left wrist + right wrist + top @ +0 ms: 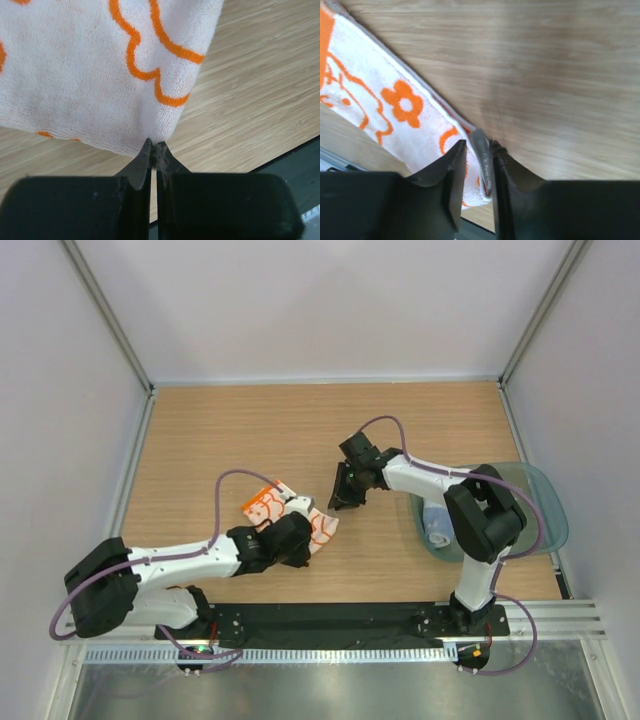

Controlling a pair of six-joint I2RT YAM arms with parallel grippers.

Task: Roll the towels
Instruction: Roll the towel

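The white towel with the orange pattern (268, 505) lies flat on the wooden table, left of centre. My left gripper (303, 540) is shut on its near corner (154, 144), and the cloth (90, 75) spreads away from the tips. My right gripper (340, 502) hovers at the towel's right corner with its jaws a little apart (477, 145). That corner (405, 110) sits between them, its grey hem standing against the right finger. The pale grey-blue towel (437, 525) lies in the tray, partly hidden by the right arm.
A translucent teal tray (550, 500) rests at the right edge of the table under the right arm's elbow. The black base rail (330, 620) runs along the near edge. Pale walls enclose the table at the back and on both sides.
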